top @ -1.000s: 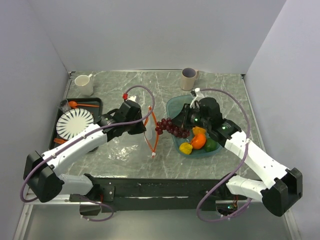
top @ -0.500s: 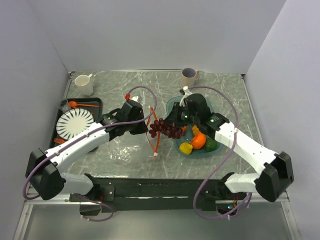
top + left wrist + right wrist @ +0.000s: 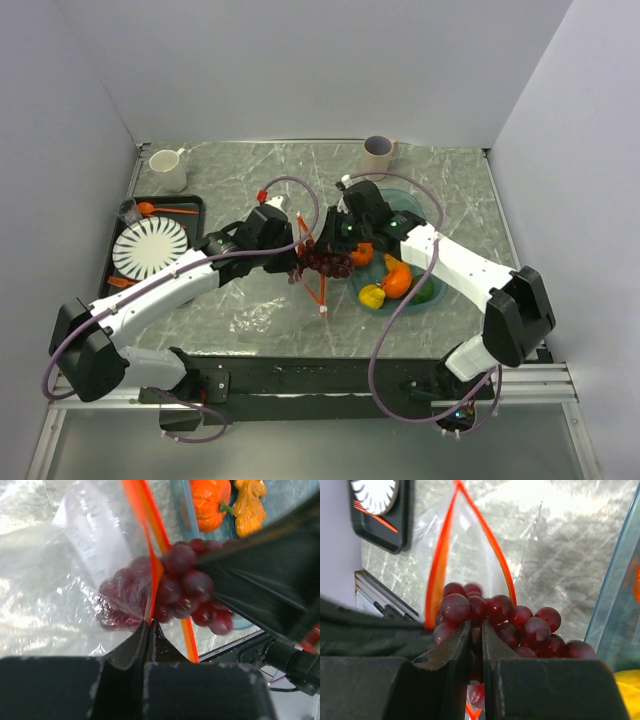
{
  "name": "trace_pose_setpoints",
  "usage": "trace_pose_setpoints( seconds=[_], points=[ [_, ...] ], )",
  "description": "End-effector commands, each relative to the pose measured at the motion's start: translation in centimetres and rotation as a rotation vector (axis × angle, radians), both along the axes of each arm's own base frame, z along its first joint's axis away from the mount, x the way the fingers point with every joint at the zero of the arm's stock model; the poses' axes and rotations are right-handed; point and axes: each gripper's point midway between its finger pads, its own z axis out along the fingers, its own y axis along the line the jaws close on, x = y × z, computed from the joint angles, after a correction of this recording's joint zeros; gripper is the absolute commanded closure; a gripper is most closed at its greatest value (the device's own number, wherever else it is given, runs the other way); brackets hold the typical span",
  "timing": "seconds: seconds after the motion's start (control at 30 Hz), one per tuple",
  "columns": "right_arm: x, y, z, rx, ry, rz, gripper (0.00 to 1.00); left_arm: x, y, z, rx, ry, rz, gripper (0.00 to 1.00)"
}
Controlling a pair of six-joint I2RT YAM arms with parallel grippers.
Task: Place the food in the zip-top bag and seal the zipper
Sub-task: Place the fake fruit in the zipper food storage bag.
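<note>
Carried left, grapes (image 3: pixel 325 262) in bag (image 3: pixel 85 535) mouth; right hand (image 3: pixel 476 625) clamped on grapes; left hand (image 3: pixel 149 627) pinching zipper (image 3: pixel 141 505); bag print unreadable.

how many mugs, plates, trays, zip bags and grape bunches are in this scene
mugs: 2, white mug and beige mug
plates: 1, plate
trays: 1, black tray
zip bags: 1, zip-top bag
grape bunches: 1, grape bunch
total: 6
</note>
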Motion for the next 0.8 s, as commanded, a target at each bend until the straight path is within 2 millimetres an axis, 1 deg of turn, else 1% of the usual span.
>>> trace_pose_setpoints(
  seconds=[0.0, 0.07, 0.1, 0.17, 0.23, 0.27, 0.3, 0.33, 0.37, 0.4, 0.43, 0.47, 0.5, 0.53, 0.63, 0.67, 0.7, 0.77],
  points=[
    [0.2, 1.7, 0.7, 0.025, 0.030, 0.019, 0.97, -0.1, -1.5, 2.3, -0.076, -0.063, -0.037, 0.99],
    [0.2, 1.6, -0.1, -0.004, 0.039, 0.013, 0.97, -0.2, -1.5, 2.5, -0.080, -0.068, -0.033, 0.99],
    [0.5, 1.0, -0.8, -0.061, 0.033, -0.002, 0.97, -0.1, -1.3, 2.8, -0.081, -0.079, -0.023, 0.99],
    [0.3, 0.7, -1.2, -0.112, 0.030, -0.005, 0.97, -0.1, -1.1, 2.8, -0.074, -0.082, -0.014, 0.99],
    [0.1, 0.4, -1.3, -0.136, 0.023, -0.004, 0.98, 0.3, -0.7, 2.4, -0.048, -0.080, 0.014, 0.99],
    [-0.2, 0.6, -1.1, -0.126, 0.025, 0.006, 0.98, 0.3, -0.7, 2.3, -0.039, -0.077, 0.011, 0.99],
    [-0.4, 1.0, -0.6, -0.091, 0.017, 0.010, 0.98, 0.5, -0.8, 1.7, -0.023, -0.063, 0.011, 0.99],
    [-1.0, 1.6, -0.1, -0.045, 0.029, 0.033, 0.98, 0.5, -1.0, 1.6, -0.022, -0.057, 0.010, 0.99],
    [-1.5, 1.8, -0.2, -0.018, 0.044, 0.041, 0.98, 0.7, -1.1, 1.4, -0.019, -0.052, 0.012, 0.99],
    [-1.3, 2.5, 1.0, 0.045, 0.030, 0.033, 0.97, 0.8, -1.4, 1.1, -0.019, -0.046, 0.006, 0.99],
    [-1.9, 3.1, 1.5, 0.087, 0.046, 0.056, 0.97, 0.9, -1.6, 0.9, -0.022, -0.043, 0.006, 0.99],
    [-2.2, 3.3, 1.3, 0.112, 0.060, 0.057, 0.97, 0.9, -1.8, 0.9, -0.025, -0.041, 0.004, 0.99],
    [-2.0, 3.9, 2.1, 0.162, 0.054, 0.052, 0.97, 1.0, -2.0, 0.7, -0.029, -0.040, 0.001, 0.99],
    [-2.1, 4.1, 2.2, 0.172, 0.057, 0.050, 0.97, 0.9, -2.2, 0.7, -0.037, -0.038, -0.011, 0.99],
    [-1.7, 4.3, 1.4, 0.146, 0.056, 0.035, 0.96, 0.7, -2.7, 1.0, -0.063, -0.044, -0.030, 0.99],
    [-1.3, 4.5, 1.5, 0.135, 0.048, 0.036, 0.96, 0.4, -3.0, 1.0, -0.072, -0.040, -0.041, 0.99],
    [-1.4, 4.4, -0.1, 0.083, 0.073, 0.040, 0.96, 0.3, -3.0, 1.4, -0.084, -0.049, -0.043, 0.99],
    [-1.2, 4.4, -1.5, 0.022, 0.085, 0.034, 0.95, 0.2, -3.4, 2.0, -0.122, -0.063, -0.057, 0.99]
  ],
)
